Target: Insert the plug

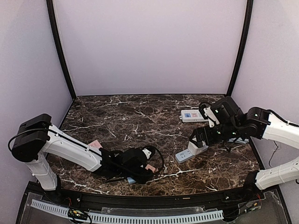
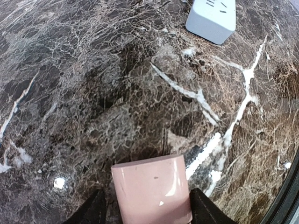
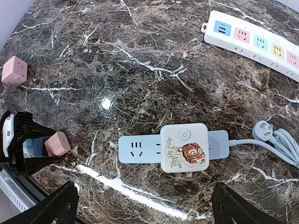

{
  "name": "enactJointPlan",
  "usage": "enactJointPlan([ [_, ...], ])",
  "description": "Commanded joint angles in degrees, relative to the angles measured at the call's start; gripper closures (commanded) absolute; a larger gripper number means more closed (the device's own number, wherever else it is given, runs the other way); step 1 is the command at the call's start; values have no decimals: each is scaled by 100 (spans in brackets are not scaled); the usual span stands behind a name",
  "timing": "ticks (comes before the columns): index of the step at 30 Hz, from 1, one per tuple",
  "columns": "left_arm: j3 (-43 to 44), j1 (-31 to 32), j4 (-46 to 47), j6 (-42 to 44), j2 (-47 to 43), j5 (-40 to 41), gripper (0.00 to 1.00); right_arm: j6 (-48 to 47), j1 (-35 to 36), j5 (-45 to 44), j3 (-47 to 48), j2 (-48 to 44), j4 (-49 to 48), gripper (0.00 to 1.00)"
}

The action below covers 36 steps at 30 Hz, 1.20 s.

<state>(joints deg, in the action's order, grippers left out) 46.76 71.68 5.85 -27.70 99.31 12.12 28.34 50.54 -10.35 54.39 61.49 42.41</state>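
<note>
Pink plug point(image 2: 152, 189) between fingers of left pincer point(image 2: 148, 205), power strip point(image 2: 211, 19) well ahead

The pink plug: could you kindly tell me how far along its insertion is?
Done: a tiger-printed adapter sits on the blue power strip. In hand: the left pincer brackets the pink plug, away from the strip; grip unclear. Left: carrying it to the strip's free socket and pushing it in. The right pincer hangs open over the strip.

Adapter point(image 3: 184, 147) atop power strip point(image 3: 138, 149)
</note>
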Motion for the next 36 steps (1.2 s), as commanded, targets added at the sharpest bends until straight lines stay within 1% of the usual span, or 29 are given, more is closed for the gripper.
enactJointPlan([
  [1, 101, 54, -172, -87, 56, 81, 42, 1, 36, -41, -61, -17, -82, 1],
  [6, 111, 78, -145, -103, 113, 29, 52, 12, 34, -37, -65, -27, -79, 1],
  [12, 22, 92, 65, -57, 58, -53, 67, 17, 34, -14, -79, -69, -94, 1],
  [17, -112, 95, 368, 204, -113, -106, 85, 3, 34, 128, -105, 19, -173, 2],
  [18, -118, 98, 390, 235, -131, -35, 87, 5, 34, 160, -105, 41, -184, 1],
  [20, -123, 93, 439, 378, -194, 54, 94, -12, 35, 244, -117, 62, -246, 1],
  [22, -168, 100, 553, 540, -271, 126, 98, -21, 34, 362, -138, 73, -326, 1],
  [26, -415, 98, 1150, 937, -454, 213, 99, -51, 34, 692, -186, 73, -492, 1],
  [29, -621, 99, 1867, 1353, -544, 201, 99, -87, 34, 967, -188, 73, -600, 1],
  [36, -1027, 100, 3346, 2286, -545, -138, 99, -115, 43, 1750, -230, 111, -839, 1],
])
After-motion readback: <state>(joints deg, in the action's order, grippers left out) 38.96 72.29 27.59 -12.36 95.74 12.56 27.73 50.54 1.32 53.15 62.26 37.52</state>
